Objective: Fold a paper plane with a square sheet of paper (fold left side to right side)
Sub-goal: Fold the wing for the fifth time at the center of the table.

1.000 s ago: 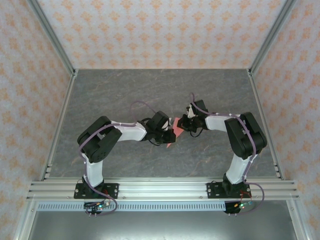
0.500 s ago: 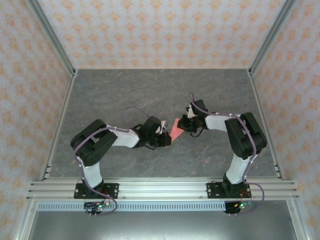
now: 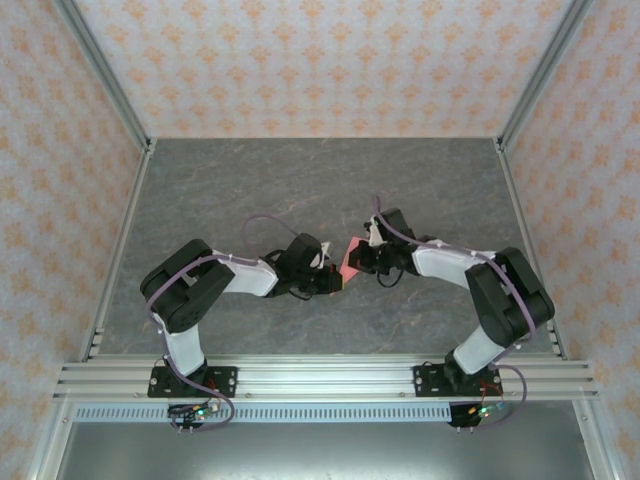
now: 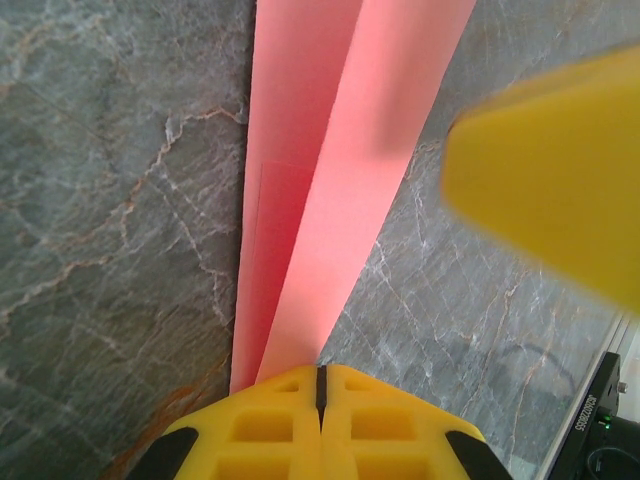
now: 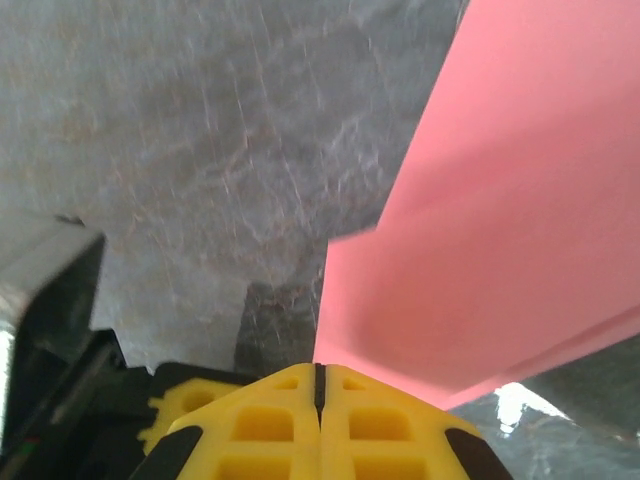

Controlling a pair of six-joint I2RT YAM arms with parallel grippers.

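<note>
The square sheet of paper (image 3: pixel 348 262) is pink-red, folded into a narrow shape and lying on the grey table (image 3: pixel 300 190) between both grippers at mid-table. My left gripper (image 3: pixel 338 281) pinches its near end. In the left wrist view the yellow jaws (image 4: pixel 320 372) are shut, with the folded sheet (image 4: pixel 330 200) running straight up from them. My right gripper (image 3: pixel 357 258) is shut on the far side. In the right wrist view the sheet (image 5: pixel 500 230) spreads up and right from the closed jaws (image 5: pixel 320 370). The two grippers nearly touch.
An aluminium rail (image 3: pixel 320 378) carrying both arm bases runs along the near edge. Patterned walls with metal corner posts (image 3: pixel 110 85) enclose the table on three sides. One yellow finger of the right gripper (image 4: pixel 560 170) sits close by in the left wrist view.
The left arm pulled its elbow back to the left and its gripper shifted to the paper's near end. The right gripper moved left toward it. Both jaws closed fully.
</note>
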